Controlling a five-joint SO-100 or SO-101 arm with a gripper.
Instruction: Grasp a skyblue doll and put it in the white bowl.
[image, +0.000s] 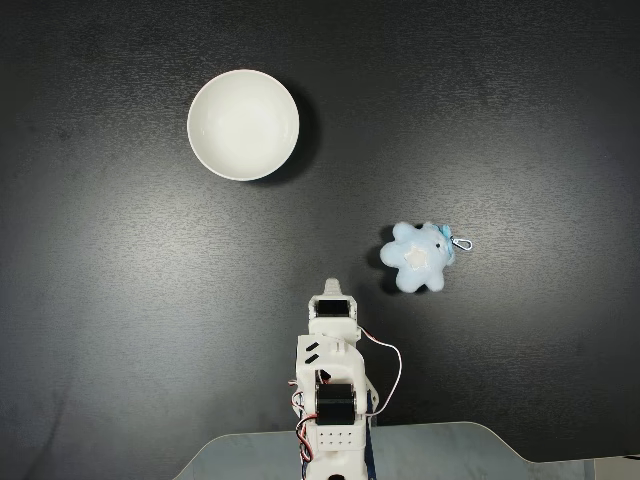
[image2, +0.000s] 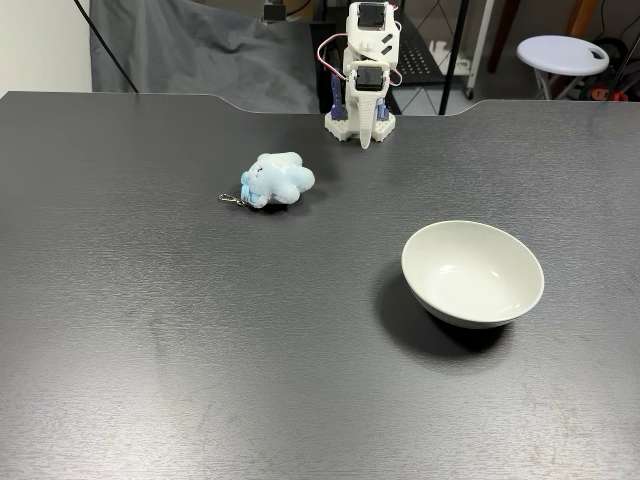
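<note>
doll (image: 418, 257) right of centre in the top-down fixed view, bowl (image: 243, 124) upper left | my gripper (image2: 364, 137) folded, looks closed | plush looks soft, light (skip clasp) | I'd pinch across lobes

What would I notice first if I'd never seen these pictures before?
Probably the fluffy skyblue doll, bright against the dark table, lying right of the robot arm in a fixed view from above. Next, the shiny white bowl, empty, farther from the arm and to the left. The folded white arm's claw points down.
</note>
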